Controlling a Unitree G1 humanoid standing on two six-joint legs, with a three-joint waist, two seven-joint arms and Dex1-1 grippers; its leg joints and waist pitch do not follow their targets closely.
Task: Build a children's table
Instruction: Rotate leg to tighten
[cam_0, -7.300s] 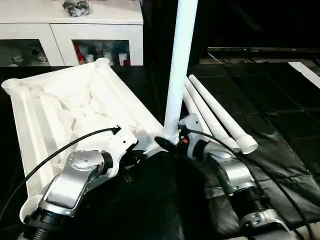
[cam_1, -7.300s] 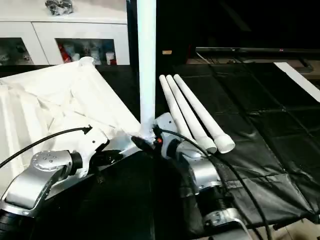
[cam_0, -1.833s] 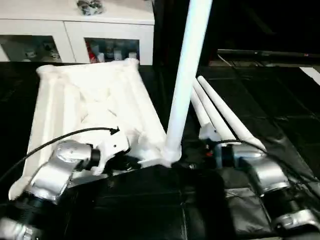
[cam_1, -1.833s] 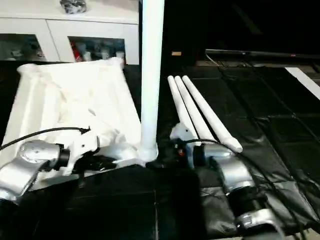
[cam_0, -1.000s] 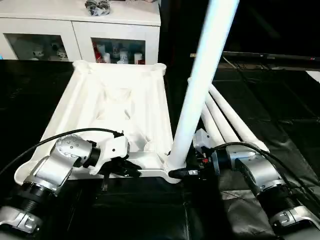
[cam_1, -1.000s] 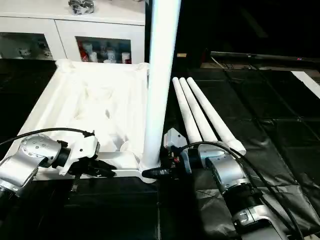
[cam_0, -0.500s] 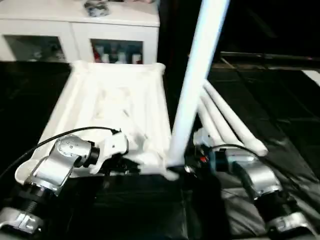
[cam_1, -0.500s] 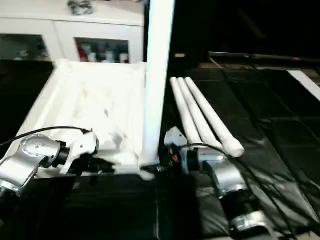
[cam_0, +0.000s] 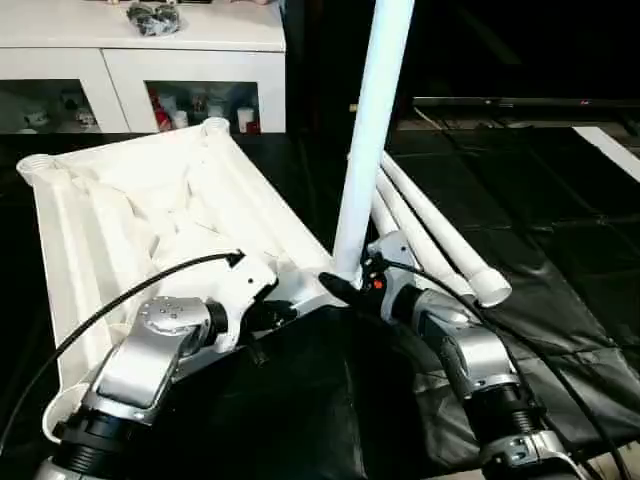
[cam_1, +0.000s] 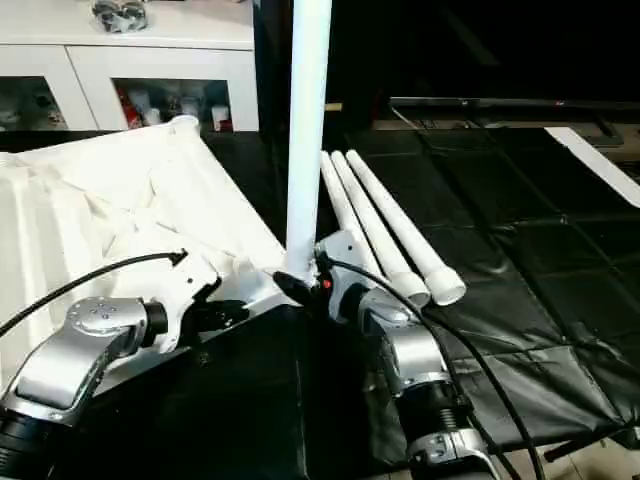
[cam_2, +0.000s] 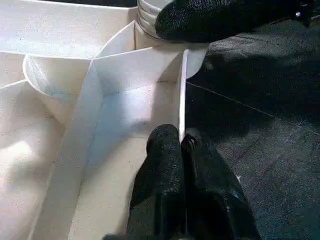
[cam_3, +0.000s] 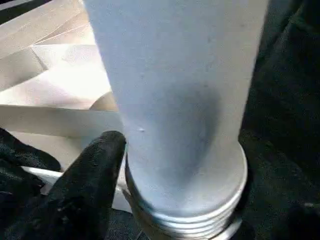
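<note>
Left gripper (cam_2: 181, 142) – jaws together, pinching the thin rim of the white plastic table top (cam_0: 130, 215), which lies ribbed underside up on black sheeting (cam_0: 560, 250). Right gripper (cam_0: 345, 290) – jaws apart around the base of the upright leg (cam_0: 368, 140), a smooth round tapered tube with a threaded end sitting in the near corner socket. Three spare legs (cam_0: 440, 235) lie side by side just beyond. White glass-fronted cabinet (cam_0: 150, 60) at back. Versus a second ago, the table top sits skewed instead of square to the view.
</note>
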